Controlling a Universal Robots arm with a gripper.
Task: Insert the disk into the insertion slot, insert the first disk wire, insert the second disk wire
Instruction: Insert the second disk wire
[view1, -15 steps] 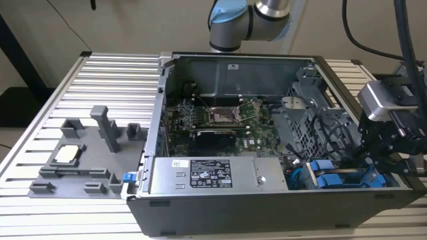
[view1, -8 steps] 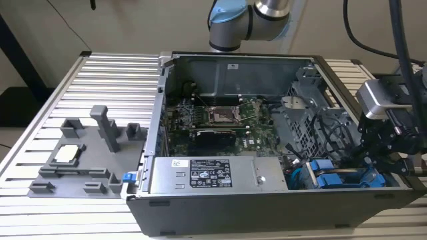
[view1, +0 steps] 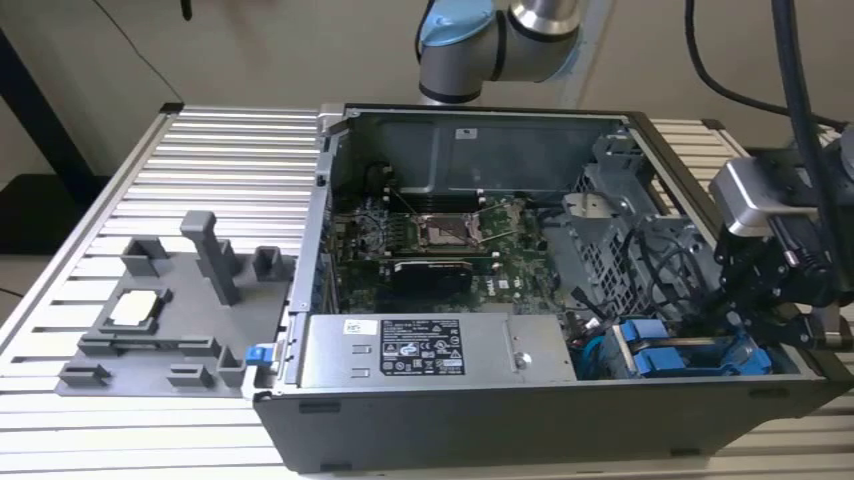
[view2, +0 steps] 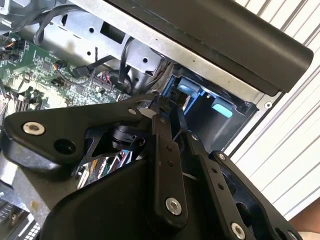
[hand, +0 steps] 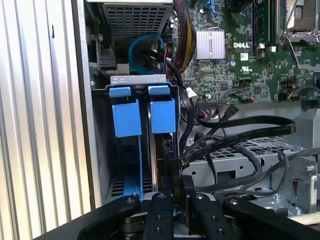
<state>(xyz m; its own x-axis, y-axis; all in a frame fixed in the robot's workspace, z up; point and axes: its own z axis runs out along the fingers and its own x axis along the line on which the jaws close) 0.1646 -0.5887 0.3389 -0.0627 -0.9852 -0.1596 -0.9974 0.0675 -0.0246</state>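
Down at the case's (view1: 441, 425) front corner, the gripper (hand: 172, 192) sits at the insertion slot (hand: 100, 150), fingers pinched w/ a black wire (hand: 235, 132) btwn them. Disk (hand: 162, 115), blue plastic frame, already seated beside a 2nd blue carrier (hand: 126, 117). Risk: flat, springy wire could skew or snag on neighbouring loops, missing its connector. Sheet-metal bay, ribbed aluminium tabletop (view1: 200, 150).
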